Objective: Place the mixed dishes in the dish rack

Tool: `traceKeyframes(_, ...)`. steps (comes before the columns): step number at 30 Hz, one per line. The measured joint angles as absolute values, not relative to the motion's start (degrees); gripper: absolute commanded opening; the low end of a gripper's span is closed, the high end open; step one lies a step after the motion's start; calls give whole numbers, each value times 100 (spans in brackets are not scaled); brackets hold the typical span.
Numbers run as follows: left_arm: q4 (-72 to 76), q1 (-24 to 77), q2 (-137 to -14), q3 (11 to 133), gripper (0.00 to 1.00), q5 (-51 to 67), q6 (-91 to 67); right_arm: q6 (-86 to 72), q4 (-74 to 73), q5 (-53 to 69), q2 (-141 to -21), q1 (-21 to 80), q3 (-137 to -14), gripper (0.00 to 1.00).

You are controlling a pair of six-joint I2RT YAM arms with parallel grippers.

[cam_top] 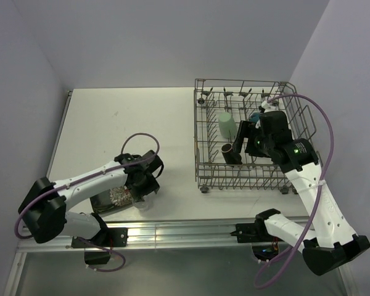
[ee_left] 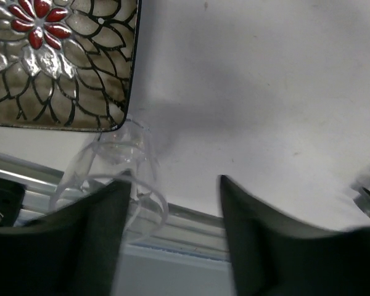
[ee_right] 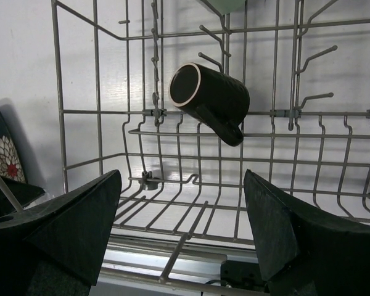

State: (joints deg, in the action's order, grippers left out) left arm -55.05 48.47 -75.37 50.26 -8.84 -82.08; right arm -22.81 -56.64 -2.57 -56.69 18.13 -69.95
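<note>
We log: left fingers [ee_left: 102, 240] spread wide, empty, just beside small clear glass [ee_left: 120, 163] and floral plate [ee_left: 55, 61], lower left tabletop [cam_top: 111, 123]. Right fingers [ee_right: 68, 228] spread, empty, above dish rack [cam_top: 246, 176] holding brown mug [ee_right: 211, 102], green cup [cam_top: 226, 124].

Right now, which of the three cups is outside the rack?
The small clear glass, on the table by the left claw; the brown mug and pale green cup sit in the dish rack.

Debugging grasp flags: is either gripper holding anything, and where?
Nothing held. Right gripper jaws open, mug free in the dish rack. Left gripper jaws open, clear glass alongside, ungripped.
</note>
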Motion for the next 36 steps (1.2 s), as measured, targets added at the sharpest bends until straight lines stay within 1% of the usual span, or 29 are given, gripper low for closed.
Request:
traceKeyframes(1,-5419,4823,-7634,4971,48,-854,-8193,-2279,-5684,-257,-5649,1813,-6995,87)
traceKeyframes(2,-5343,4807,-7754,4925,29,-814,-8141,-2279,-5704,-257,-5627,1813,-6995,87)
traceKeyframes(3,-5293,4801,-7843,4901,17,-773,-8112,-2274,-5717,-257,-5603,1813,-6995,87)
traceKeyframes(4,-5264,4801,-7909,4897,4,-753,-8086,-2265,-5728,-257,-5581,1813,-6995,87)
traceKeyframes(5,-5273,4801,-7953,4925,0,-707,-8027,-2261,-5739,-255,-5564,1813,-6997,87)
traceKeyframes(8,-5356,4797,-7942,5166,0,-670,-7863,-2252,-5819,-239,-5529,1813,-7037,87)
traceKeyframes(10,-5441,4790,-7957,5505,0,-655,-7795,-2250,-5889,-152,-5531,1813,-7126,90)
traceKeyframes(11,-5489,4781,-7946,5793,0,-613,-7725,-2248,-5918,-40,-5533,1813,-7188,94)
traceKeyframes(12,-5531,4777,-7933,6119,0,-580,-7673,-2252,-5959,78,-5548,1813,-7260,95)
traceKeyframes(15,-5498,4772,-7896,7406,0,-482,-7474,-2287,-6012,899,-5699,1813,-7553,96)
traceKeyframes(17,-5203,4742,-7758,8226,0,-412,-7363,-2355,-5907,1634,-5813,1813,-7620,97)
traceKeyframes(20,-4696,4663,-7293,8718,0,-305,-7297,-2679,-5586,2827,-5900,1813,-7548,98)
traceKeyframes(23,-4115,4545,-6667,8552,0,-110,-7365,-3205,-5006,3986,-5898,1833,-7406,97)
traceKeyframes(26,-3236,4475,-6119,7913,0,165,-7575,-3778,-4263,4877,-5905,1933,-7214,96)
traceKeyframes(31,-1909,4475,-5846,6842,0,620,-7999,-4495,-3452,5623,-5977,2080,-7172,96)
traceKeyframes(36,-373,4477,-5865,5725,0,978,-8580,-5140,-2687,5981,-6136,2141,-7155,96)
